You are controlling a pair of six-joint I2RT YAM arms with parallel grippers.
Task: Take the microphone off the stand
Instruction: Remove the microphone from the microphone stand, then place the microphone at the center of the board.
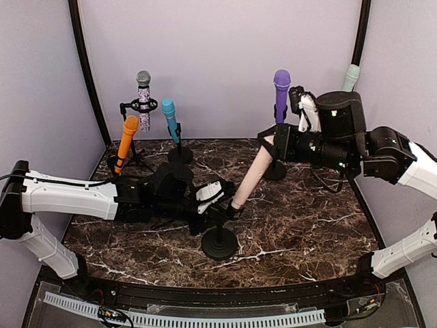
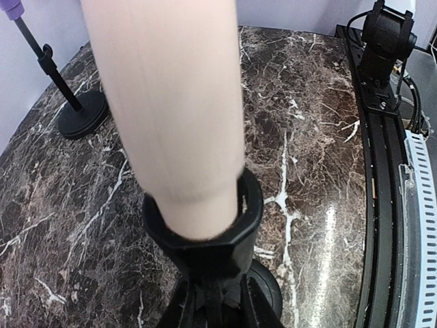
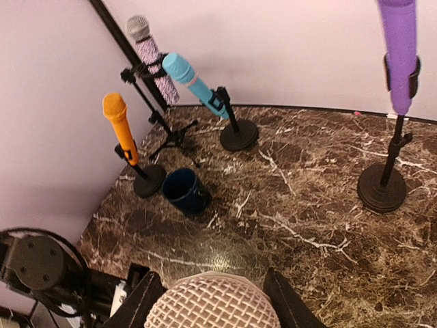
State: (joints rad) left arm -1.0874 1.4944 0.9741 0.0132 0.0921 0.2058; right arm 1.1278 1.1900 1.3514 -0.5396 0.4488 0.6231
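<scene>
A pale beige microphone (image 1: 256,174) leans up to the right from the black clip (image 2: 205,239) of a stand with a round base (image 1: 219,243) at mid table. My left gripper (image 1: 229,208) comes in low from the left and is shut on the stand's stem just under the clip; in the left wrist view its fingers (image 2: 263,307) hug the stem below the microphone body (image 2: 171,102). My right gripper (image 1: 270,147) is shut on the microphone's upper end. In the right wrist view the mesh head (image 3: 212,307) sits between the two fingers of that gripper (image 3: 213,295).
Other microphones stand on their own stands: purple (image 1: 281,89) right behind the beige one, teal (image 1: 170,116), orange (image 1: 127,140) and glittery silver (image 1: 143,99) at the back left, pale green (image 1: 351,75) at the back right. A dark blue cup (image 3: 184,191) sits near the orange one's base.
</scene>
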